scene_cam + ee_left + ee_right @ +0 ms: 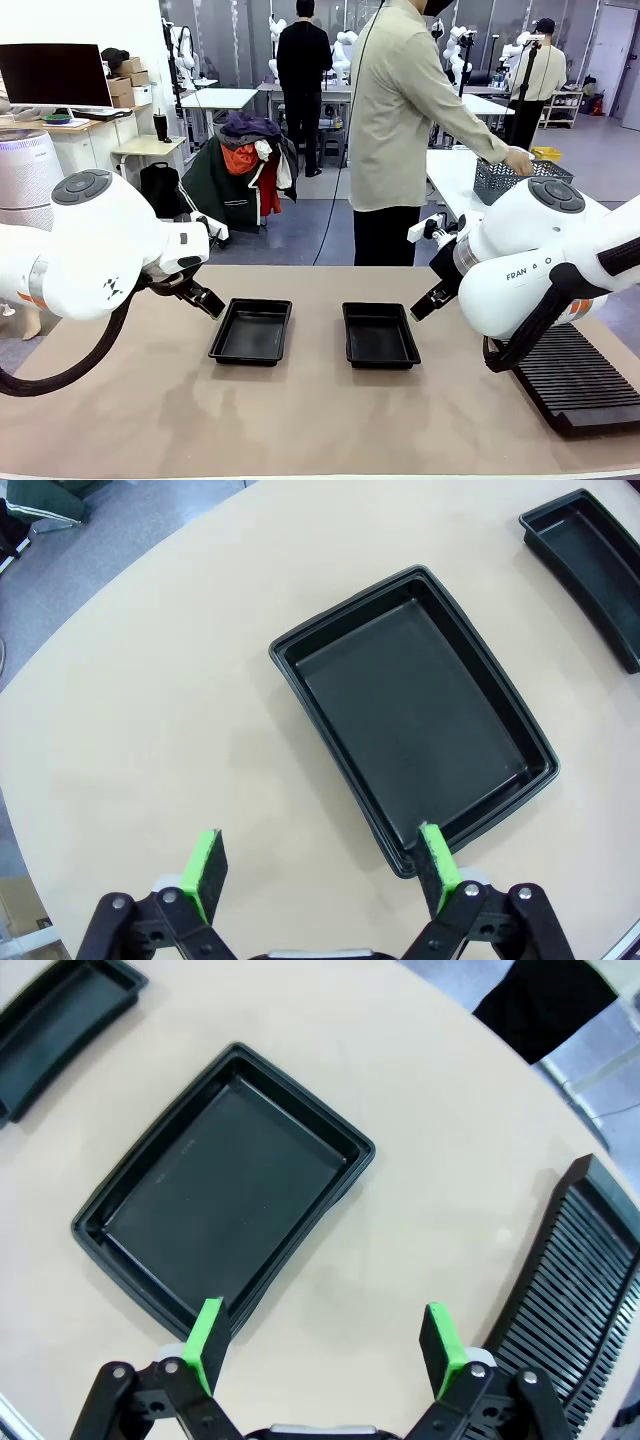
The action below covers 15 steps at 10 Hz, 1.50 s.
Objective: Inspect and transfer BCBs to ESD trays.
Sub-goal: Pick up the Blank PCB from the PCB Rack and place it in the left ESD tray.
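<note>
Centrally on the tan worktop sit two empty black trays, the left ESD tray and the right ESD tray, slightly apart. The left claw and right claw hover open and empty, one beside each. The trays look light, stiff and slick, so the raised rim seems the best place to pinch.

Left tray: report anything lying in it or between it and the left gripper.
Nothing visible does. The left tray has a bare floor, and the open left gripper hangs by one of its corners with nothing between them.
</note>
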Tool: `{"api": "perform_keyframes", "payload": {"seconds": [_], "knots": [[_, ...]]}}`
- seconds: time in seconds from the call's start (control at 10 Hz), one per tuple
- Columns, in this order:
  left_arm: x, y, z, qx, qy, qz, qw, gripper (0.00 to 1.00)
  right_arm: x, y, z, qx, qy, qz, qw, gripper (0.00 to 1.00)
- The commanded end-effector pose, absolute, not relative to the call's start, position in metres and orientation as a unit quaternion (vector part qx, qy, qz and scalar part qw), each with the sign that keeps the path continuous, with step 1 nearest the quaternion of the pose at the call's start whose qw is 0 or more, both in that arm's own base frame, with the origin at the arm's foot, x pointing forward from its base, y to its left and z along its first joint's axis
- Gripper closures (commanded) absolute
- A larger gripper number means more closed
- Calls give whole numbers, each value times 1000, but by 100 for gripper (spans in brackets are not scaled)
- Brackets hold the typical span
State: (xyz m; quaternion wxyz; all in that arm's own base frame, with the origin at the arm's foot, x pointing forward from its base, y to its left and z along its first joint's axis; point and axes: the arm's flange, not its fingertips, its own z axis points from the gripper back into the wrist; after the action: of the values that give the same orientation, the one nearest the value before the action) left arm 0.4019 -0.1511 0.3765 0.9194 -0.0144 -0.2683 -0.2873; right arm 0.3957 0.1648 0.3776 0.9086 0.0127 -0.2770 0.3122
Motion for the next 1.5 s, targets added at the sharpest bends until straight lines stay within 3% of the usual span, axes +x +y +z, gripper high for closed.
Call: {"api": "perform_keyframes", "payload": {"seconds": [0.0,0.2,0.5,0.8,1.2,1.4], "knots": [[389,-138,416,-73,-258,-254,929,0,382,157,422,52,-271,269,923,0],[374,-127,465,-133,-258,-227,929,0,362,145,478,91,-262,246,929,0],[348,-108,547,-188,-200,-181,945,0,344,118,558,175,-205,182,946,0],[335,-85,613,-203,-173,-163,950,0,334,87,618,229,-163,120,952,0],[335,-60,664,-256,-114,-150,948,0,340,37,661,286,-80,46,954,0],[329,-51,680,-258,-128,-124,949,0,347,14,674,324,-67,17,944,0]]}}
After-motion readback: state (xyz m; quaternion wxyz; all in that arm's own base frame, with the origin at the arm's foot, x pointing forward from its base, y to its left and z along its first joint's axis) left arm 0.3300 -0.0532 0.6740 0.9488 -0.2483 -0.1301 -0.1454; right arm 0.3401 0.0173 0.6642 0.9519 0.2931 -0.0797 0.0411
